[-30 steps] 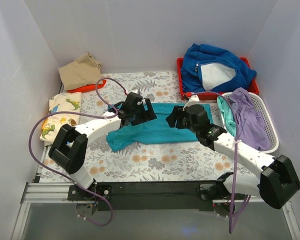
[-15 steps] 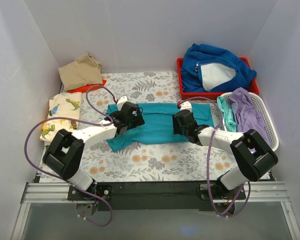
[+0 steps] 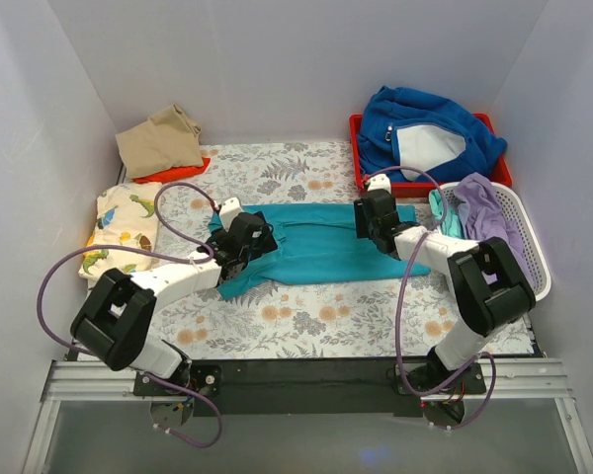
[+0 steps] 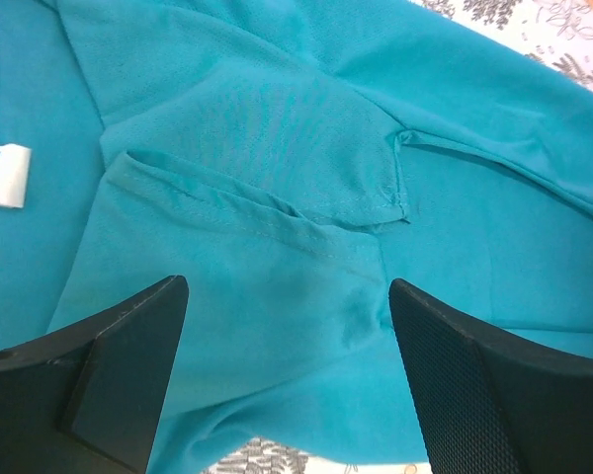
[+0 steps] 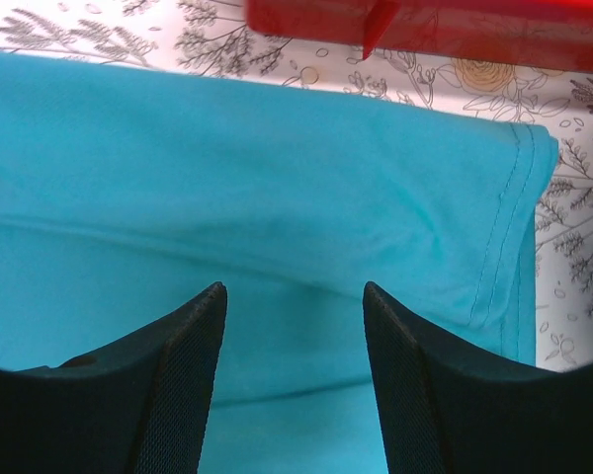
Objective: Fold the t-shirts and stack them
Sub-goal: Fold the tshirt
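The teal t-shirt lies spread sideways across the flowered table. My left gripper hovers low over its left end, open, with only cloth below the fingers. In the left wrist view the left gripper straddles a sleeve seam near the teal shirt's lower edge. My right gripper is open over the shirt's right end. In the right wrist view the right gripper holds nothing and the teal shirt's stitched hem lies just to its right.
A tan shirt lies on an orange one at the back left, with a dinosaur-print shirt at the left edge. A red tray holds a blue fleece. A white basket holds lavender and mint shirts.
The right arm has lowered over the teal shirt. The left gripper shifted toward the shirt's left end, the right gripper toward its back right end. Both stay open.
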You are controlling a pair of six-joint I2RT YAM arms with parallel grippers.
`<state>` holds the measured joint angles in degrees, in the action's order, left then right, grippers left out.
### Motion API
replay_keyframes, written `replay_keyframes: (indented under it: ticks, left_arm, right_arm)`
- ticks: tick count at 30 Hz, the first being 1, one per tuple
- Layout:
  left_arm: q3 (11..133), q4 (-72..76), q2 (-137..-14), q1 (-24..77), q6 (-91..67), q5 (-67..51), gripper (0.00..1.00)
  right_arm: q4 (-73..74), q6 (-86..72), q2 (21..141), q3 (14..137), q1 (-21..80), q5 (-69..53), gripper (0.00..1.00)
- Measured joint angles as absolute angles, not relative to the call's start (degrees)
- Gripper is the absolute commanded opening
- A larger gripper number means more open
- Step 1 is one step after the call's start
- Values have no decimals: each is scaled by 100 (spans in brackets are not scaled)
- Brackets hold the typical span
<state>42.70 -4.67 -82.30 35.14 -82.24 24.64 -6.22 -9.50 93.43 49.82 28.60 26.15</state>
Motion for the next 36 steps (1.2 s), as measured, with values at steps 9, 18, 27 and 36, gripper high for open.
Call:
replay_keyframes:
  ticks: [9,18,27,36]
  left_arm:
    - [4543,-71,-9076,3389,-8121,2467,83]
    - [5103,-143,-9828,2628,-7915,2292,84]
    - [6206,-344,-10731,2401,-7360,2270,84]
    - [8173,-873,-12060,2300,-6510,2045,84]
  right_arm:
    - [-327,-908,9966,5336,2556,2158,63]
    - [-185,-1227,9627,4884,2526,1616,60]
    - [-8,-1428,9089,4381,2696,989,59]
    - [141,-1813,8849,4222,3651,683,58]
